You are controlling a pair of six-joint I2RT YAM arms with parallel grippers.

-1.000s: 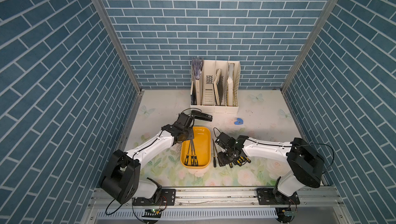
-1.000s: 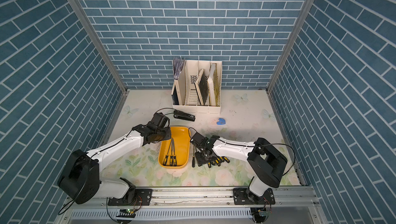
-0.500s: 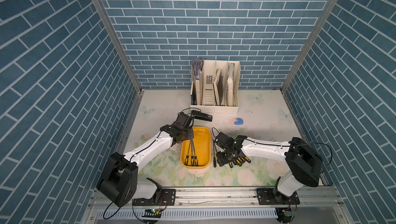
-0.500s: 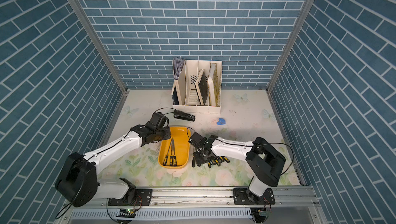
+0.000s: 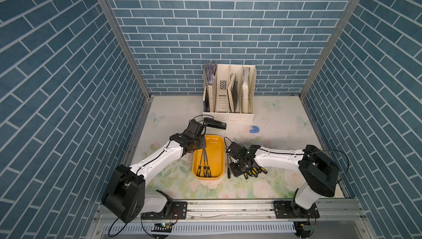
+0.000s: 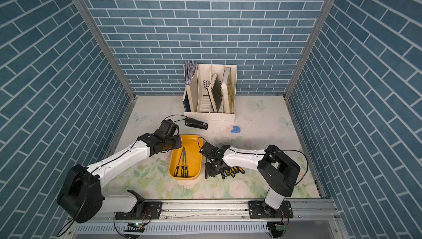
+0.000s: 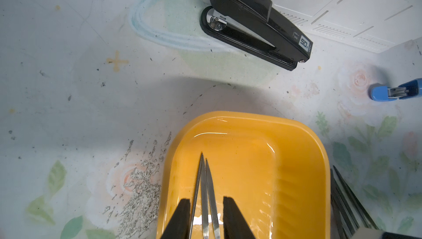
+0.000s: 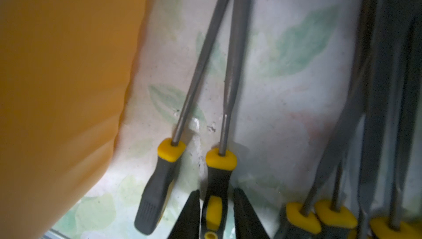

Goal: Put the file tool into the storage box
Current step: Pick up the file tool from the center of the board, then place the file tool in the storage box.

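The yellow-orange storage box lies mid-table with three file tools inside, handles toward the front. My left gripper hovers open over the box's far half, and the three blades run between its fingers without being pinched. Right of the box, my right gripper is open around the black-and-yellow handle of a file tool lying on the mat. Another file lies between it and the box wall. Several more files are bunched to the right.
A black stapler lies just beyond the box, in front of the tall white magazine rack at the back wall. A small blue staple remover sits to the right of the stapler. Brick walls enclose the sides.
The right gripper's jaws are still open around the file handle. The left arm has hardly moved over the box.
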